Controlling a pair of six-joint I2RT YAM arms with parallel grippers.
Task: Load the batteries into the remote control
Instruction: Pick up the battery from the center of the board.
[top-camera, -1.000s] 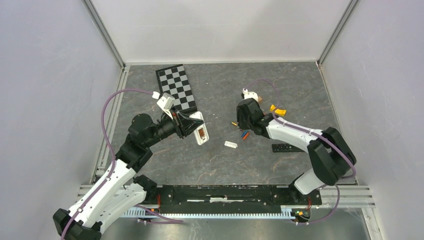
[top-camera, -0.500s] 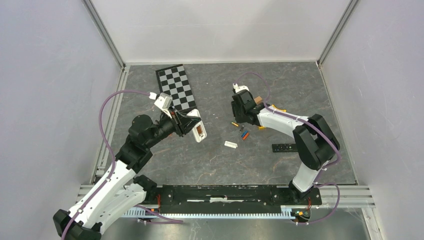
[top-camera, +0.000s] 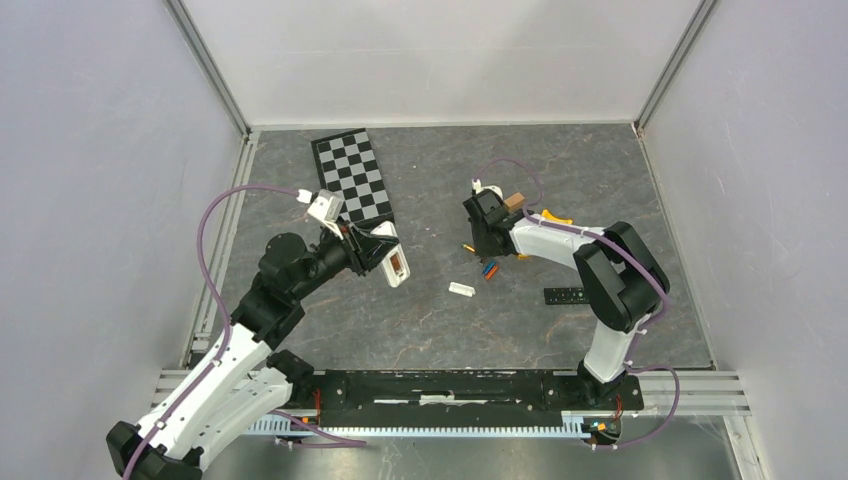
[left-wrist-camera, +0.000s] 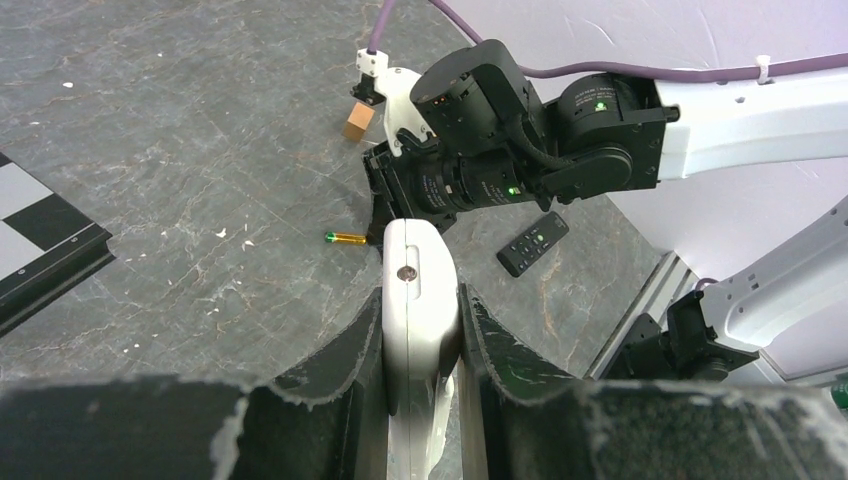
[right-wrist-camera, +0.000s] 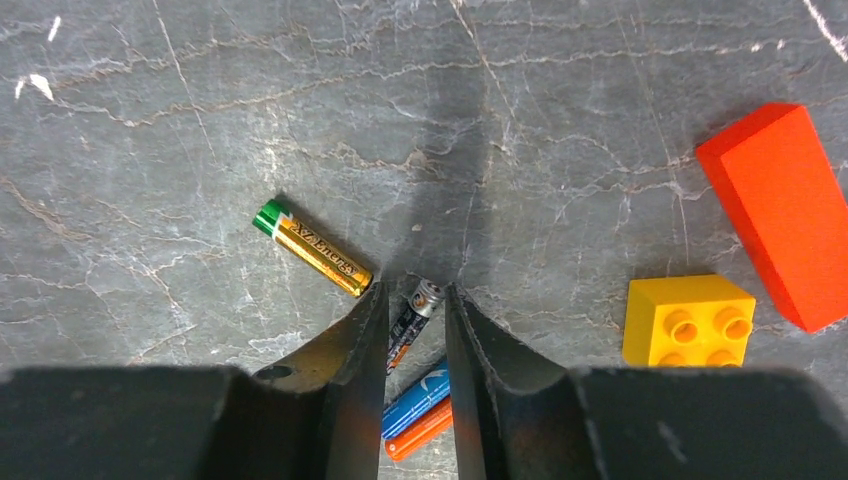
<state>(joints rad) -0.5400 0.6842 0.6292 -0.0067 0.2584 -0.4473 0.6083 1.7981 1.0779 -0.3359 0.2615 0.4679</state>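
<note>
Your L fingers (left-wrist-camera: 345, 370) are clamped on the white remote (left-wrist-camera: 418, 270), one finger flat against each broad face. It's held up off the table (top-camera: 420, 330), left of centre, just by the near corner of the checkerboard (top-camera: 353, 178). In the top view its open back faces up w/ a brownish slot showing. Your R fingers (right-wrist-camera: 350, 360) are down at the table surface, right of centre, set to a narrow gap astride the dark battery (right-wrist-camera: 412, 318). That battery lies slanted between the tips, silver end away from the wrist. Can't tell if the pads actually pinch it or just flank it. The gold battery (right-wrist-camera: 312, 247), green-capped, lies on the table just outside the R fingers, its near end almost at one fingertip. The blue battery (right-wrist-camera: 415, 398) and orange battery (right-wrist-camera: 420, 432) lie side by side, touching, right under the wrist and partly hidden by the fingers. On the other side sit a yellow brick (right-wrist-camera: 688, 320) and, past it, a red block (right-wrist-camera: 785, 212), both apart from the batteries. A small white piece (top-camera: 461, 289) lies on the table between the two arms, nearer you than the batteries. A black remote (top-camera: 570, 296) lies flat by the R arm's elbow, well apart from the white one.
</note>
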